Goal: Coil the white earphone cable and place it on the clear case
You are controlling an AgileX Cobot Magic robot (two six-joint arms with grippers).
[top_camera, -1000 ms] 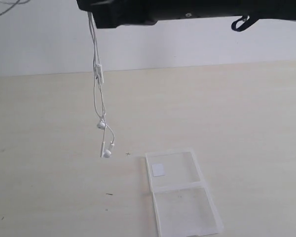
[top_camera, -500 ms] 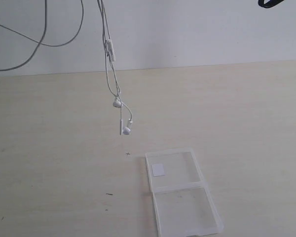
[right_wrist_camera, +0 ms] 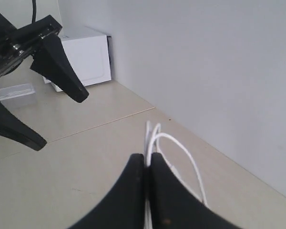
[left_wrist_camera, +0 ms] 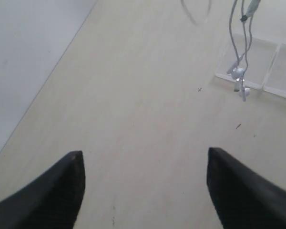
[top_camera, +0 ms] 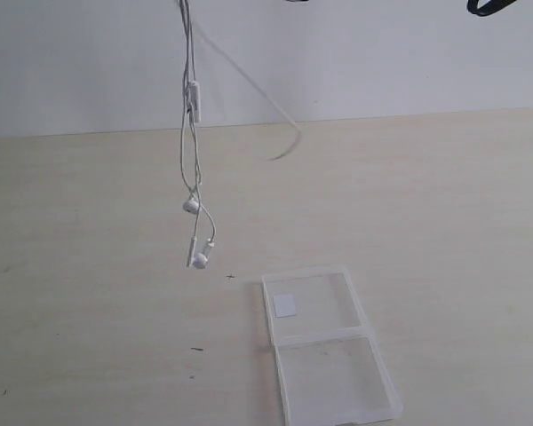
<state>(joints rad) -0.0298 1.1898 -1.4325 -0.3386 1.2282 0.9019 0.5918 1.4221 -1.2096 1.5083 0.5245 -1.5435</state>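
The white earphone cable (top_camera: 187, 160) hangs straight down from above the top edge of the exterior view. Its inline remote (top_camera: 194, 99) and two earbuds (top_camera: 198, 257) dangle over the table, left of the clear case (top_camera: 330, 355). A loose loop of the cable (top_camera: 284, 149) trails to the right. The case lies flat and open, its white sticker (top_camera: 285, 305) on the far half. My right gripper (right_wrist_camera: 147, 156) is shut on the cable (right_wrist_camera: 148, 138). My left gripper (left_wrist_camera: 144, 152) is open and holds nothing; the earbuds (left_wrist_camera: 238, 76) and the case (left_wrist_camera: 260, 64) lie ahead of it.
The pale table (top_camera: 89, 337) carries a few small dark marks (top_camera: 196, 349). A white wall runs along its far edge. A white box (right_wrist_camera: 86, 57) stands by the wall in the right wrist view, with the left gripper's black fingers (right_wrist_camera: 62, 69) in front of it.
The black arm that crossed the top of the exterior view has left it. The hanging cable rose, then sank and swung left, and a loose loop now trails right.
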